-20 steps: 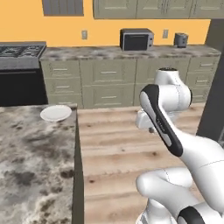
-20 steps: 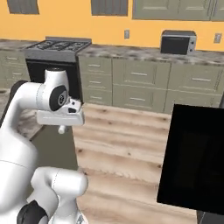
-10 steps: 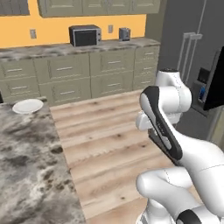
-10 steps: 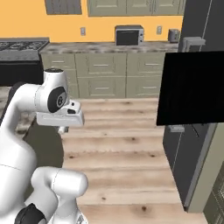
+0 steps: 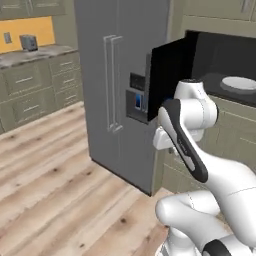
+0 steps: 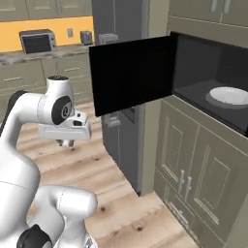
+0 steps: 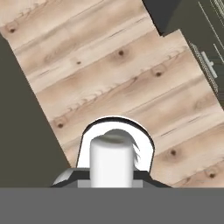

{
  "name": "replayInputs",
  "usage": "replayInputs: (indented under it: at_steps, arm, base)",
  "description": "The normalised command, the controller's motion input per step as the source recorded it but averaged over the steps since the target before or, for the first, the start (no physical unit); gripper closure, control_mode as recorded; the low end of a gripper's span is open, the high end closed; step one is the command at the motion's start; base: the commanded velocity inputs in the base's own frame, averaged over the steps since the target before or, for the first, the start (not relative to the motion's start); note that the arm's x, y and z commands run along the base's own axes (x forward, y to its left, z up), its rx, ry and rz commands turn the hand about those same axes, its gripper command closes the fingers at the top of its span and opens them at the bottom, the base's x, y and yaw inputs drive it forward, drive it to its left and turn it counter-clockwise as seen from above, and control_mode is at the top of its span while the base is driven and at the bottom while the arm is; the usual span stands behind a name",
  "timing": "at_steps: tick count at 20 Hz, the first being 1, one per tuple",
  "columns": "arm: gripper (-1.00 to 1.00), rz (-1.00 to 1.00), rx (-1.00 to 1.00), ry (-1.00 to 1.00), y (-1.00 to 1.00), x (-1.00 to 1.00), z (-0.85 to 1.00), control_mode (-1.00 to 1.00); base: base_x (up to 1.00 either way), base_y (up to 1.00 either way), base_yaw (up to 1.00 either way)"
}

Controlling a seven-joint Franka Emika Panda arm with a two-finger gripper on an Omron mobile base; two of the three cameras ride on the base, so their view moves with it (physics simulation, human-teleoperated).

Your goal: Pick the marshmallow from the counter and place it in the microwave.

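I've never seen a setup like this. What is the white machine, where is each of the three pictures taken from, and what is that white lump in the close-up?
It is all a computer-rendered kitchen. The white machine is a robot arm on a driving base. Two pictures come from cameras on that base, behind the arm to its left and right. The third looks down along the gripper at the wooden floor. The white lump is a marshmallow, pinched in the shut gripper. Ahead, the microwave stands with its black door swung open and a white plate inside. A grey fridge stands beside it. The marshmallow is not yet inside.
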Motion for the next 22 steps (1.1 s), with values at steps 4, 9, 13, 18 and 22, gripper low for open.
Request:
replayInputs:
  at_steps: [4, 9, 13, 18, 22]
  arm:
    - [1.00, 0.00, 0.00, 0.00, 0.00, 0.00, 0.00, 1.00]
    - [1.00, 0.00, 0.00, 0.00, 0.00, 0.00, 0.00, 1.00]
    - [1.00, 0.00, 0.00, 0.00, 0.00, 0.00, 0.00, 1.00]
    - [1.00, 0.00, 0.00, 0.00, 0.00, 0.00, 0.00, 1.00]
    - [1.00, 0.00, 0.00, 0.00, 0.00, 0.00, 0.00, 1.00]
  base:
    - [0.00, 0.00, -0.94]
    - [0.34, 0.04, -0.82]
    - [0.97, 0.38, -0.43]
    - [0.67, 0.19, -0.07]
    - [0.40, 0.12, 0.00]
